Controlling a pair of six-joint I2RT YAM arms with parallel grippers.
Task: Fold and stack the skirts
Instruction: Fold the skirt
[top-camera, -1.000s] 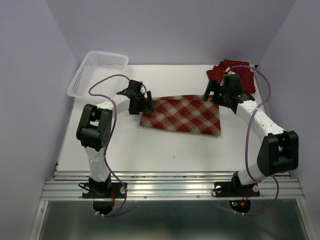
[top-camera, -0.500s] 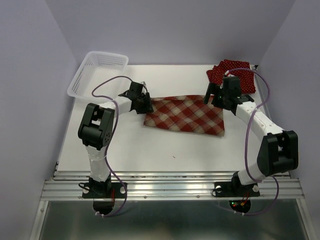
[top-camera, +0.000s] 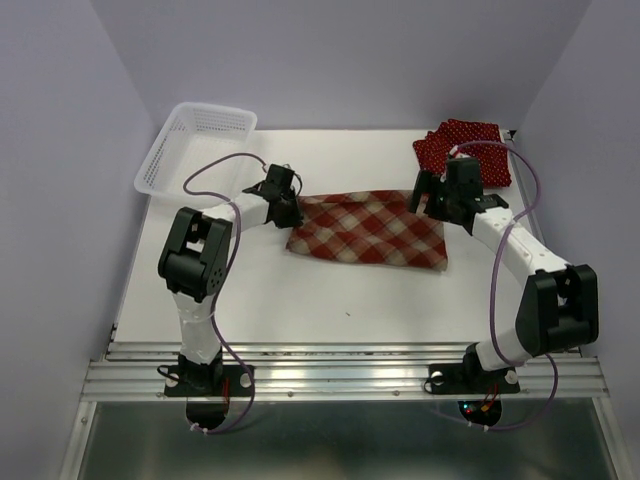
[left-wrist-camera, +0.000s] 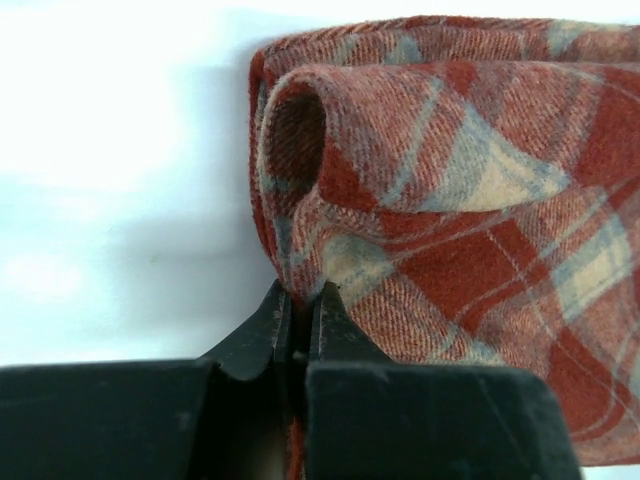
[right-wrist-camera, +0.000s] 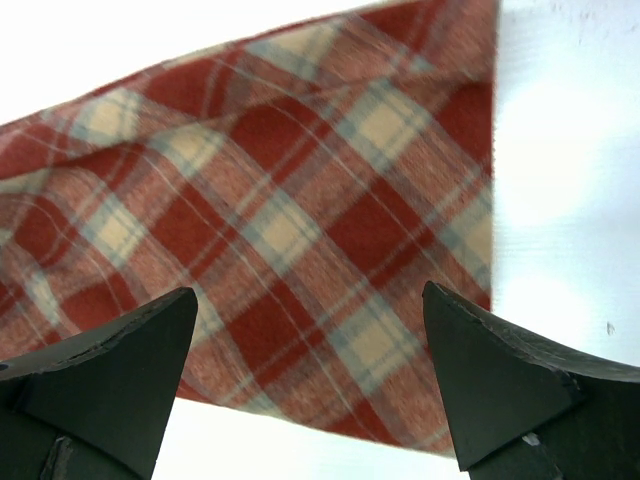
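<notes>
The red-and-cream plaid skirt (top-camera: 370, 232) lies flat mid-table. My left gripper (top-camera: 290, 212) sits at its left edge, shut on a pinch of the plaid skirt (left-wrist-camera: 450, 200); in the left wrist view the left gripper (left-wrist-camera: 300, 300) has cloth squeezed between its tips, and the hem curls up just beyond. My right gripper (top-camera: 425, 195) hovers open over the skirt's far right corner. The right wrist view shows the right gripper (right-wrist-camera: 309, 295) with jaws wide apart above the plaid skirt (right-wrist-camera: 280, 230), holding nothing. Dark red polka-dot skirts (top-camera: 462, 145) lie bunched at the back right.
A white mesh basket (top-camera: 195, 145) stands at the back left corner. Purple cables loop off both arms. The white table (top-camera: 340, 295) has bare surface in front of the plaid skirt, and purple walls enclose it on three sides.
My left gripper has gone from open to shut on the plaid skirt's left edge, which has bunched slightly. My right gripper has edged closer over the far right corner, still open.
</notes>
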